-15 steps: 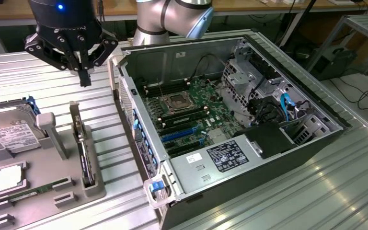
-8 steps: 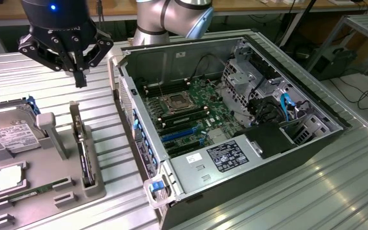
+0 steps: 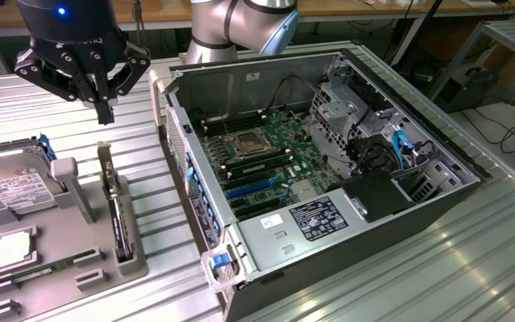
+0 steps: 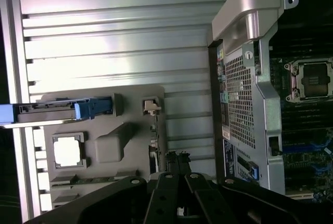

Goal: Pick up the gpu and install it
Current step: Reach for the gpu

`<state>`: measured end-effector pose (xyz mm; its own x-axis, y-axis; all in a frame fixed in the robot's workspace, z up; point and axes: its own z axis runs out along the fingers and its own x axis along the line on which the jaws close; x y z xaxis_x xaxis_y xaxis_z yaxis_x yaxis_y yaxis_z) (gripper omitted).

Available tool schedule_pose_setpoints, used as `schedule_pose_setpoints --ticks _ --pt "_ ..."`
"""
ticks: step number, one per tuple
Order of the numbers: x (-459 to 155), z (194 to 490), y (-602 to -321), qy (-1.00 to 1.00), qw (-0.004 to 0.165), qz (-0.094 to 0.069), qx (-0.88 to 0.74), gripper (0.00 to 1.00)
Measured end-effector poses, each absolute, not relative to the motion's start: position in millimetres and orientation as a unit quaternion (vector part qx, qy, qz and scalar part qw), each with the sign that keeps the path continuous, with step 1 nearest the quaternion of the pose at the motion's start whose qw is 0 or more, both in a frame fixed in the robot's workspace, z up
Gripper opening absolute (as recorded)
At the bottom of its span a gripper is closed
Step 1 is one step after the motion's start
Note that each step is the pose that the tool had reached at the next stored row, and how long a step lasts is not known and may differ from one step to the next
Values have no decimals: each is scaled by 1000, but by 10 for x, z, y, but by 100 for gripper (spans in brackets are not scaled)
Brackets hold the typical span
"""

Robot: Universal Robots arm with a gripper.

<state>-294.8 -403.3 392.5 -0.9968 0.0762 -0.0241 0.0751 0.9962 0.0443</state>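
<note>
The gpu (image 3: 115, 198) stands on its long edge in a slot of the grey holder tray (image 3: 65, 285), a thin dark card with a metal bracket at its far end. My gripper (image 3: 105, 113) hangs above the tray's far end, a little higher than the card's bracket end, fingers pressed together and holding nothing. In the wrist view the gripper (image 4: 178, 157) points down beside the tray (image 4: 104, 146), and the gpu (image 4: 153, 130) appears edge-on along the tray's side. The open computer case (image 3: 374, 258) lies to the exterior view's right, with its motherboard (image 3: 267, 151) and blue card slots (image 3: 250, 188) exposed.
On the tray sit a silver hard drive (image 3: 16, 184) with a white label, a processor chip (image 3: 11, 247) and a green RAM stick (image 3: 47, 270). The case's perforated rear wall (image 4: 239, 99) with a grey handle (image 4: 250, 5) stands close to the tray. All rests on a ribbed metal table (image 3: 401, 295).
</note>
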Motion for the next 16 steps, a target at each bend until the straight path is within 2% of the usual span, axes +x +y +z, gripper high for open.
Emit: schedule_pose_setpoints --ticks 16 --pt "-3208 3921 -4254 999 13 22 37 11"
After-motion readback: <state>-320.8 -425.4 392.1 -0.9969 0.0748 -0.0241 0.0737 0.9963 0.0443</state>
